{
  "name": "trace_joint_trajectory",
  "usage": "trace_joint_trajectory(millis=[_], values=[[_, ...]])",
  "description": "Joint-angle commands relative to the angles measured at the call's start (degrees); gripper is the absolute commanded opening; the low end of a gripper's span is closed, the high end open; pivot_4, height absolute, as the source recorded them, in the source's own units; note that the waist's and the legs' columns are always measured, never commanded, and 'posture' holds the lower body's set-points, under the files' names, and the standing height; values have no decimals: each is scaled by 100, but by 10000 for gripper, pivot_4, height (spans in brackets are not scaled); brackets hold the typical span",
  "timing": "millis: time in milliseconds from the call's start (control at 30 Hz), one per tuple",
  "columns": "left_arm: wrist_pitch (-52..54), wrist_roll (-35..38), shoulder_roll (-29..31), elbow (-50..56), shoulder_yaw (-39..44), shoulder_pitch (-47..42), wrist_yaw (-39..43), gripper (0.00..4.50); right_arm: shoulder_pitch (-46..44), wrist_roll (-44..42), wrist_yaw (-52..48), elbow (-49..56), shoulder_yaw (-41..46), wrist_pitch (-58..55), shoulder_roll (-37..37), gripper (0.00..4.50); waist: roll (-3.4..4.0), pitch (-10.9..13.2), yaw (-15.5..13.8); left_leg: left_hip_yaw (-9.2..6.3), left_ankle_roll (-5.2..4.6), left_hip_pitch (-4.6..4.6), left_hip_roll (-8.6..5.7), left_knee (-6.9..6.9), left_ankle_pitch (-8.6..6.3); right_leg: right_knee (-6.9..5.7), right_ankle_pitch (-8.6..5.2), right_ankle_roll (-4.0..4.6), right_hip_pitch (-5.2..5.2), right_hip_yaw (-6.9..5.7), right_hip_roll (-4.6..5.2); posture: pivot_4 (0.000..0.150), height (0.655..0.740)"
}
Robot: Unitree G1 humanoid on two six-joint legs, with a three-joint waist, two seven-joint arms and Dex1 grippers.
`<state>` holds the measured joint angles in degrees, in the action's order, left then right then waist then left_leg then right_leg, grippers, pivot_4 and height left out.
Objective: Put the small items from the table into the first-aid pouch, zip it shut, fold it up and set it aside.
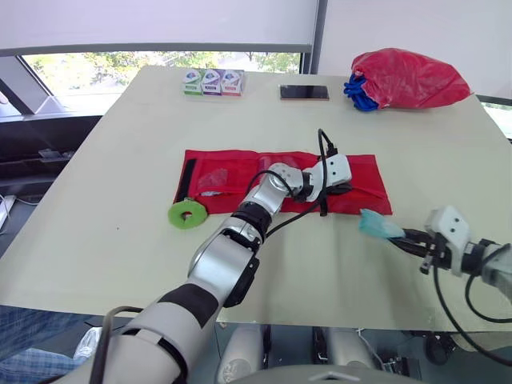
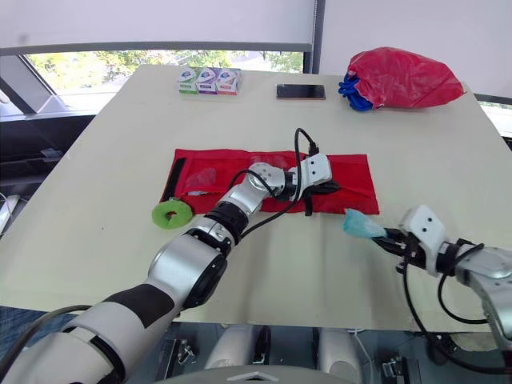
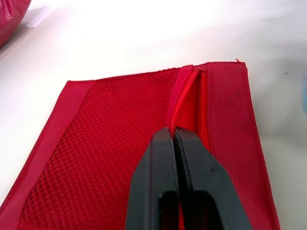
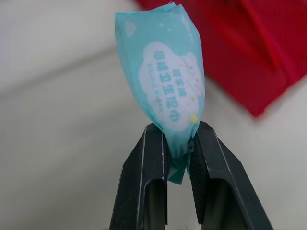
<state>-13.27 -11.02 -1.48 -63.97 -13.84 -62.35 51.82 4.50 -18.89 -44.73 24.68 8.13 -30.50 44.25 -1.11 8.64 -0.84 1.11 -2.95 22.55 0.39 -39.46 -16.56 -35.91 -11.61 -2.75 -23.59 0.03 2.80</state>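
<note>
Fabric like that of the red first-aid pouch [image 1: 232, 170] is soft and limp, so it will likely wrinkle and slide on the pale surface [image 1: 120, 160] rather than stay put when tugged. It lies unfolded and flat in the middle, with its mesh pocket [image 3: 105, 134] and the zip [image 3: 184, 91] facing up. The left pincer [image 3: 173, 133] rests on the pouch's right end, fingers pressed together right over the zip line; whether a pull tab sits between them is hidden. The best hold for closing would be that small tab, with the cloth steadied beside it. The right pincer [image 4: 178, 141] hangs off the pouch's near right corner, pinching the crimped end of a teal wipe packet [image 4: 165, 86], which looks light, thin and slippery, apt to twist in so narrow a grip. A green ring [image 1: 187, 214] lies just beside the pouch's near left corner, not yet packed. Well beyond the pouch's far edge sit three small boxes [image 1: 212, 82], a phone [image 1: 304, 93] and a red bag [image 1: 408, 78]. The left arm [image 1: 264, 200] lies across the pouch and may block the packet's way to the opening.
</note>
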Motion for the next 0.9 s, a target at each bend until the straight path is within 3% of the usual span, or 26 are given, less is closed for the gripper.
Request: trace_joint_trajectory(millis=[33, 467, 667, 900], values=[[-10, 151, -73, 274, 45, -40, 62, 0, -283, 141, 716, 573, -203, -1099, -47, 1480, 1, 0, -1, 0, 0, 1, 0, 0, 0, 1, 0, 0, 0, 0, 1, 1500, 7400], [48, 226, -190, 478, 19, -56, 286, 0, -1464, 576, 2511, 543, -582, -3286, -961, 1480, 1, -1, -2, -6, -2, 7, -3, 1, 0, 2, 0, 0, -3, -4, 0, 1500, 7400], [101, 237, -328, 584, -51, -18, 345, 0, -2142, 588, 3243, 334, -406, -3733, -2086, 1480, 2, -2, 3, -7, -3, 9, -5, 1, 0, 2, 0, 0, -3, -4, -1, 1500, 7400], [169, 231, -482, 764, -172, 130, 430, 0, -2768, 768, 4177, -301, 20, -3409, -3410, 1480, 5, -3, 6, -10, -3, 12, -7, 3, 0, 1, 1, 0, -4, -9, 1, 1500, 7400]])
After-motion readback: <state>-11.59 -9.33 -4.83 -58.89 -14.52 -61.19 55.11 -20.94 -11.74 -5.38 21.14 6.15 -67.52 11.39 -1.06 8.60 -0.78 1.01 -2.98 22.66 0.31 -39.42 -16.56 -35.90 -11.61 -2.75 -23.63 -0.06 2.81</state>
